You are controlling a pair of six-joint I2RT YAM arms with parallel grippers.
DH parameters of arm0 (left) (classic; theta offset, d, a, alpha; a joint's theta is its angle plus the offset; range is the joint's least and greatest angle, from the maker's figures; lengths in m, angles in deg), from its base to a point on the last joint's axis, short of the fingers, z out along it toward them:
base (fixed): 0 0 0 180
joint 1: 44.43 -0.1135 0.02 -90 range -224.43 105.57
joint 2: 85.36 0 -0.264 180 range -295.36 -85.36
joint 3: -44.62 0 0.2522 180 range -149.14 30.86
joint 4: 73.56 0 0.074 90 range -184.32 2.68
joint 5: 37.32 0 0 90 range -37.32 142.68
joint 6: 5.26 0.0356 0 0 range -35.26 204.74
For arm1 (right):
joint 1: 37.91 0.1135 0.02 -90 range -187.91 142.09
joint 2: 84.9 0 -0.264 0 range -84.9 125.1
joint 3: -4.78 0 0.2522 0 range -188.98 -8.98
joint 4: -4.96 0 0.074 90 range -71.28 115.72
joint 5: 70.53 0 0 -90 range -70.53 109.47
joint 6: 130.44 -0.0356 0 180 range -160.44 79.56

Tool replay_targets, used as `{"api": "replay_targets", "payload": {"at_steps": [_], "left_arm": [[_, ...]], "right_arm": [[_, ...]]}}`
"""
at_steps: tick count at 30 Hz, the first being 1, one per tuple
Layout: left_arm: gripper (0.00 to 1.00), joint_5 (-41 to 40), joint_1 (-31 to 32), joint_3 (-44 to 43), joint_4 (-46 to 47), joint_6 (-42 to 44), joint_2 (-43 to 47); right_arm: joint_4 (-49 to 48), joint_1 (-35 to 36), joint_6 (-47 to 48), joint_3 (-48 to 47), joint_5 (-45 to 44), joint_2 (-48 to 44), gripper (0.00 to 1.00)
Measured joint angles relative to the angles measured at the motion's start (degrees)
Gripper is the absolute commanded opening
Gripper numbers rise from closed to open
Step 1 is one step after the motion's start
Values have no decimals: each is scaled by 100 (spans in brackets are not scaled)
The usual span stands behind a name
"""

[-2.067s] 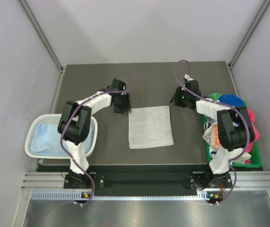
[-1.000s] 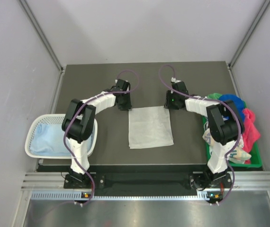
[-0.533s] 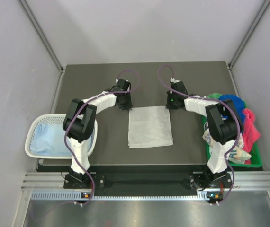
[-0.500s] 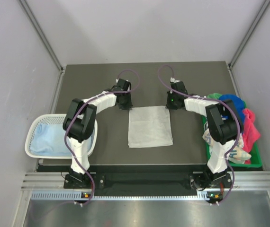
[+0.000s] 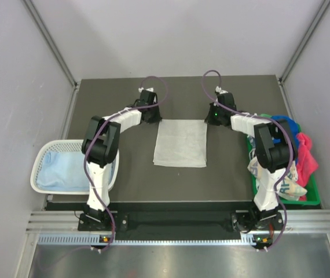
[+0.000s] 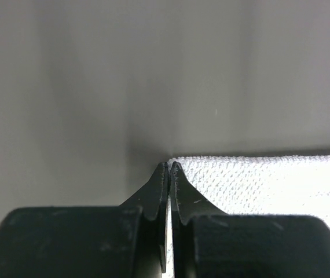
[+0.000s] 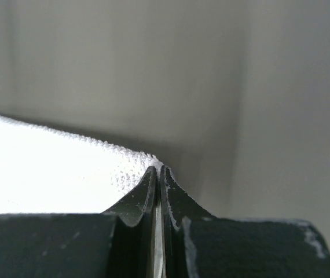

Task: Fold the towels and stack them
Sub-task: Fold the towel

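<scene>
A whitish-grey towel (image 5: 180, 143) lies spread in the middle of the dark table. My left gripper (image 5: 153, 119) is shut on its far left corner, with white terry cloth (image 6: 257, 185) pinched between the black fingertips in the left wrist view. My right gripper (image 5: 210, 120) is shut on the far right corner, and the towel (image 7: 55, 168) runs off to the left of its jaws in the right wrist view. A pale blue towel (image 5: 58, 171) lies in the white mesh basket (image 5: 42, 155). Several coloured towels (image 5: 295, 150) are heaped in the green tray (image 5: 304, 200).
The basket hangs at the table's left edge beside my left arm. The green tray sits along the right edge beside my right arm. Grey walls close in the table on three sides.
Both grippers have closed on the towel's far corners and pulled them toward the back of the table. The towel now lies stretched a little farther back.
</scene>
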Motion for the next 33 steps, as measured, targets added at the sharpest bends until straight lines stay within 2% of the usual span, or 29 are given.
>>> {"api": "replay_targets", "payload": {"at_steps": [6, 11, 18, 26, 33], "left_arm": [[0, 404, -225, 151, 1005, -26, 0], [0, 671, -260, 914, 1871, -76, 258], [0, 918, -254, 1893, 2627, -232, 922], [0, 1049, -254, 2094, 2837, -164, 1414], [9, 1117, -254, 2149, 2789, 68, 1478]], "right_arm": [[-616, -39, -7, 48, 83, -33, 1], [-1008, -39, -11, 474, 118, -334, 1], [-1390, -33, -28, 1137, 168, -962, 1], [-1725, 17, -61, 1725, 170, -1412, 1], [-1956, 184, -55, 2159, 142, -1733, 1]]}}
